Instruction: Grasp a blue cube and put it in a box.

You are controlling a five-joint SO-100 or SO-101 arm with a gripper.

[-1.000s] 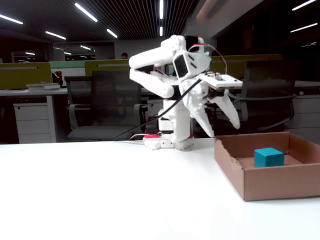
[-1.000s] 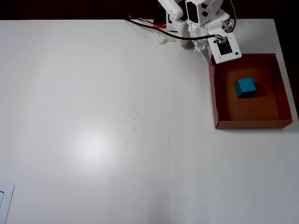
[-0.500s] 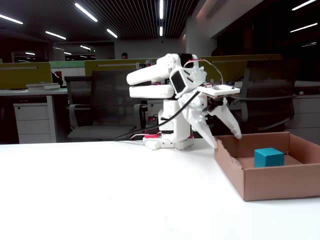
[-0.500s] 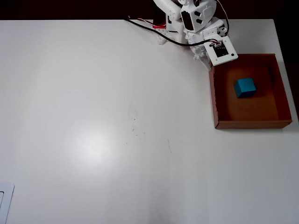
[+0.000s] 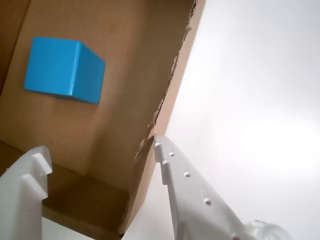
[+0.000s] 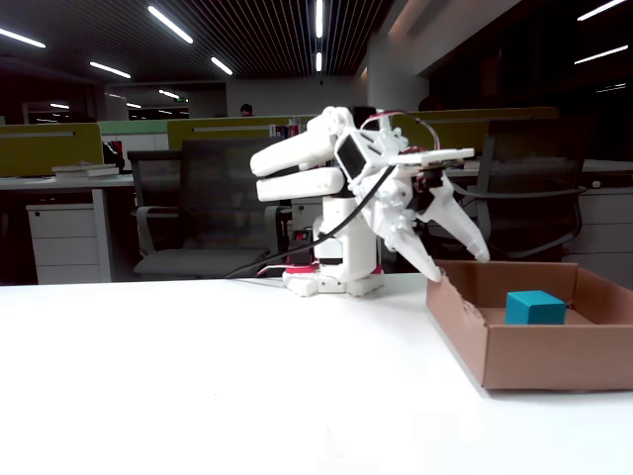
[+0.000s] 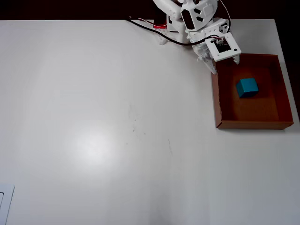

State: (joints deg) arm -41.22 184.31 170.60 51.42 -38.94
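Meanwhile the gripper (image 6: 458, 262), fingers apart and empty, had swung back over the box (image 7: 219, 101) corner; the cube (image 7: 246, 87) sat inside, beyond them.

The white arm (image 6: 326, 178) stood folded at the table's (image 6: 218, 376) far edge. Its gripper (image 6: 458, 269) hung with jaws parted above the box's (image 6: 534, 348) rear left corner. The blue cube (image 6: 535, 308) sat inside, apart from the fingers

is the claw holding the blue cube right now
No, the cube sits alone on the floor of the box, apart from the open, empty claw.
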